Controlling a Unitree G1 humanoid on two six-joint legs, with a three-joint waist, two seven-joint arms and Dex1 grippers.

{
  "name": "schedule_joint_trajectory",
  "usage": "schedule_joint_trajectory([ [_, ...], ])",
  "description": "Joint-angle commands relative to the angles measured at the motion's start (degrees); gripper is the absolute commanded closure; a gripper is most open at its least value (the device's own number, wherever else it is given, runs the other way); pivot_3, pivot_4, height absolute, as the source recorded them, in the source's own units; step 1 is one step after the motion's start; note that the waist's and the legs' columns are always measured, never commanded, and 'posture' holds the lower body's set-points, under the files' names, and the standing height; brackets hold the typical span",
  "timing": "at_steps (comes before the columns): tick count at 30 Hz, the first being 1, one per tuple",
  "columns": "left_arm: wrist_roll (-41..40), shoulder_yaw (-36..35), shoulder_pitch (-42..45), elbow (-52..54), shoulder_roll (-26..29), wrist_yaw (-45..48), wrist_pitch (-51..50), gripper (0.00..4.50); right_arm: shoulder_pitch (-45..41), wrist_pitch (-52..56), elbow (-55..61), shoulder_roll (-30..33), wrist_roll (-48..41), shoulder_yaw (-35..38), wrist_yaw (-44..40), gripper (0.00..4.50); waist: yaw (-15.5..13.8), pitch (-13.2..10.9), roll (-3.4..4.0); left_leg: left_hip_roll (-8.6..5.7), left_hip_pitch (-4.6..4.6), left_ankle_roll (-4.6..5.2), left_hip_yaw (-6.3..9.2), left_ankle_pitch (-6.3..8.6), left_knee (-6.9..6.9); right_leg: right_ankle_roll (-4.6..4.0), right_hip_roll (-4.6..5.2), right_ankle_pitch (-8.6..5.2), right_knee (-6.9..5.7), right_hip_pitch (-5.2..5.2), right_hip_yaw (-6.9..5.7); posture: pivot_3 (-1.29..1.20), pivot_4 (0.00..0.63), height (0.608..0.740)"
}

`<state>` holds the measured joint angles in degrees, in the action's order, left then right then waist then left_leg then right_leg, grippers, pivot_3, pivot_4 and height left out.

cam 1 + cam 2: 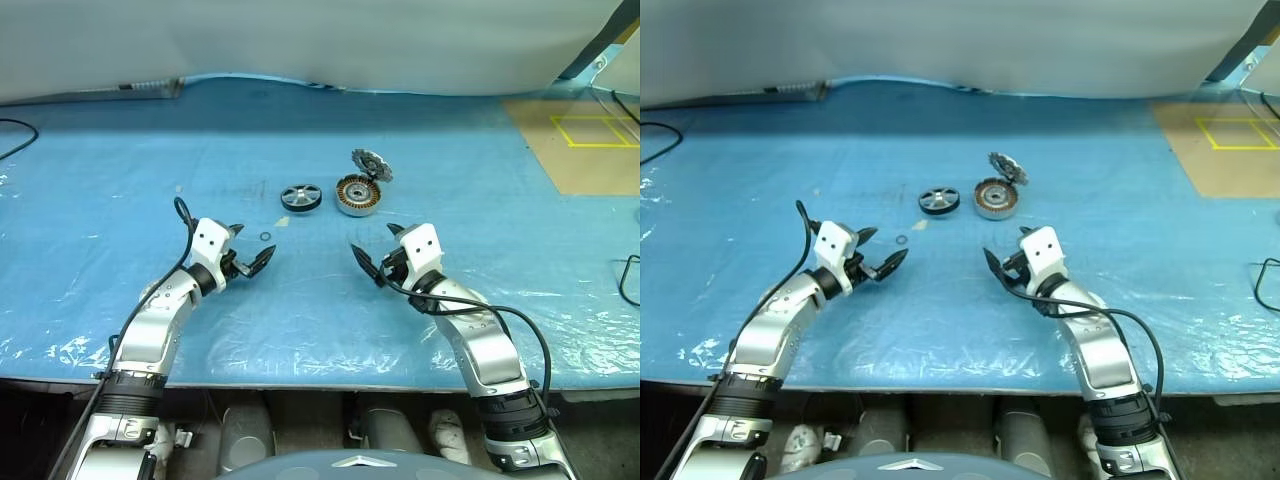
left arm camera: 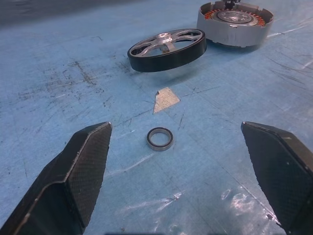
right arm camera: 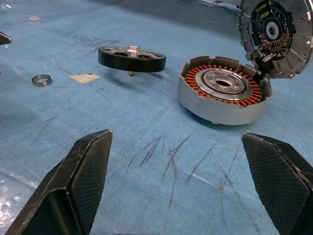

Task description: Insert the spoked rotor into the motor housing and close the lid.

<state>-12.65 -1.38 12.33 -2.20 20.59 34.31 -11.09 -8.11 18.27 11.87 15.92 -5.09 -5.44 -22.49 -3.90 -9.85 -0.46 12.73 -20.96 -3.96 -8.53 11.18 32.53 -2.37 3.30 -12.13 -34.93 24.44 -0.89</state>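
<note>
We are looking at the spoked rotor (image 1: 300,197) lying flat on the blue counter (image 1: 120,200), its hub pointing up, just beside the motor housing (image 1: 358,195) on the housing's left and apart from it. The housing is sitting upright with its copper windings bared, and the lid (image 1: 371,164) is standing open from the far rim, tilted back, so the well is free to take the rotor from above. We are holding both claws short of the parts, nearer to us. The left claw (image 1: 247,262) is hanging released with nothing between its fingers, and the rotor is lying ahead of it and a little to its right, past a small wire ring (image 1: 264,237). The right claw (image 1: 372,262) is likewise spread wide and bare, facing the housing more squarely. We are judging the left claw the nearer to the rotor, and the right the nearer to the lid.
</note>
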Motion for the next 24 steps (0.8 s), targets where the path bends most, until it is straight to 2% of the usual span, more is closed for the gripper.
schedule_joint_trajectory([
  [1,-0.4,-0.5,0.6,1.4,0.3,0.1,0.8,0.00,-0.8,-0.2,0.4,0.0,-0.3,0.0,-0.4,0.03,0.0,0.0,0.00,0.00,0.00,0.00,0.00,0.00,0.00,0.00,0.00,0.00,0.00,0.00,0.00,0.00,0.150,0.740],
  [24,-0.2,-0.4,0.9,-0.2,0.4,0.7,1.9,0.00,-1.3,1.0,-0.6,0.4,0.3,0.3,0.1,0.03,0.0,0.0,0.00,0.00,0.00,0.00,0.00,0.00,0.01,0.00,0.00,0.00,-0.01,-0.01,0.00,0.00,0.150,0.740],
])
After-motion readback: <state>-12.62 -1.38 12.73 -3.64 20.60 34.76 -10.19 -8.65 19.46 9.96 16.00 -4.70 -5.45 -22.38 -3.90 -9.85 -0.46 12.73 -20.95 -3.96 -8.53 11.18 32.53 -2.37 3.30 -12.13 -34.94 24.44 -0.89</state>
